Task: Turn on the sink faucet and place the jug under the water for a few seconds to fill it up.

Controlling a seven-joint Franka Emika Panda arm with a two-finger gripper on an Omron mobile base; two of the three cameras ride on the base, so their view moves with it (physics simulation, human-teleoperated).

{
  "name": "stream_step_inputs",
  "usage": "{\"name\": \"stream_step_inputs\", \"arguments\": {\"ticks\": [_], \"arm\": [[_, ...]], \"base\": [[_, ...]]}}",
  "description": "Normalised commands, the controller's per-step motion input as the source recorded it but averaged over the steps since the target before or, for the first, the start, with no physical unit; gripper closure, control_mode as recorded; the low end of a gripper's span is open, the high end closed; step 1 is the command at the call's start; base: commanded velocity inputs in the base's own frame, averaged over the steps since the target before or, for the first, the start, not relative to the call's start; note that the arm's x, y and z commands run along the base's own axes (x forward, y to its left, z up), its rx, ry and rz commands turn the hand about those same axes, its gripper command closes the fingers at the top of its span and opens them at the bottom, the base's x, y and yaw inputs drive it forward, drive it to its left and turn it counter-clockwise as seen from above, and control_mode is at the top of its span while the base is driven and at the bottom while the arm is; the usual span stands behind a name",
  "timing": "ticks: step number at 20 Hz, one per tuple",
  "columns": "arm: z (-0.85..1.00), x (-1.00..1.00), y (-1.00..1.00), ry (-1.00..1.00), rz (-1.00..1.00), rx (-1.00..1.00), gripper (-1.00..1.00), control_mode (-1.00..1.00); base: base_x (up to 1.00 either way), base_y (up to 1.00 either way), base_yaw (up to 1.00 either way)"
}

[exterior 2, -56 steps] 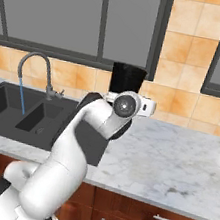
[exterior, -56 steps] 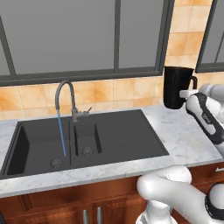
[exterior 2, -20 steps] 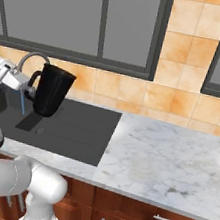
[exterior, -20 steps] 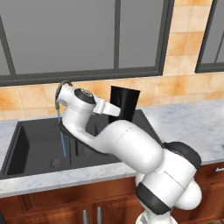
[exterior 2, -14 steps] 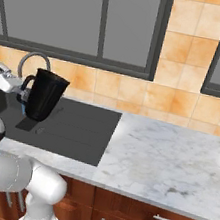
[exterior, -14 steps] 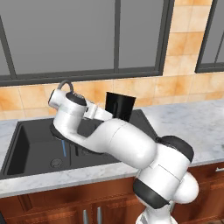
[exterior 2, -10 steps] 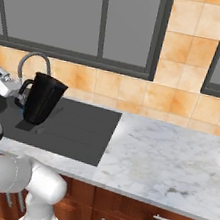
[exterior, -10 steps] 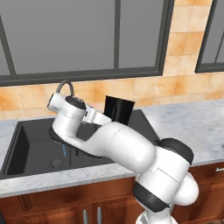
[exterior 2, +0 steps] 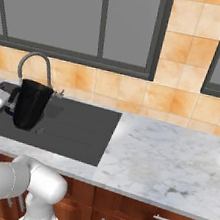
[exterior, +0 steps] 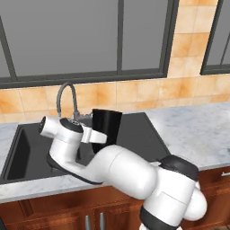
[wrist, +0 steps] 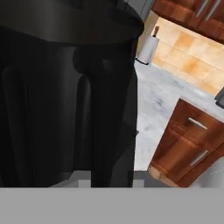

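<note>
Left base view showed my arm swung low across the sink [exterior: 148,134], with my claw [exterior: 96,136] pinched narrow on the handle of the jug [exterior: 106,130]. I held the jug upright, off the basin floor, just right of the sink faucet [exterior: 66,96] and a little in front of its stem. The faucet's arched spout curved over toward the left, above my wrist. I could not make out the water in this view; my arm covered the space below the spout.

Right base view had the jug [exterior 2: 31,104] hanging over the left end of the black sink [exterior 2: 83,128], its wide rim level with the lower part of the sink faucet [exterior 2: 35,66]. My claw [exterior 2: 11,101] gripped it from the left, on the handle side. The marble counter [exterior 2: 174,163] stretched away to the right.

Hand view was mostly the jug's [wrist: 65,96] dark wall, pressed close, with the handle running down the middle. Past its right edge I saw 1 paper towel roll [wrist: 146,49] standing on a far counter.
</note>
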Motion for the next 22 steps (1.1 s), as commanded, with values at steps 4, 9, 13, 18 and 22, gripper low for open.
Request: {"name": "stream_step_inputs", "arguments": {"ticks": [4,9,13,18,22], "arm": [[-0.43,0.0,0.64,0.0,0.21,0.0,1.0,-1.0],[-0.34,0.0,0.69,0.01,0.21,0.0,1.0,-1.0],[-0.26,0.0,0.71,0.0,0.1,0.0,1.0,-1.0],[-0.23,0.05,0.69,0.01,0.01,0.0,1.0,-1.0],[-0.18,0.19,0.46,0.01,0.0,0.0,1.0,-1.0]], "base": [[0.0,0.0,0.0],[0.0,0.0,0.0],[0.0,0.0,0.0],[0.0,0.0,0.0],[0.0,0.0,0.0]]}}
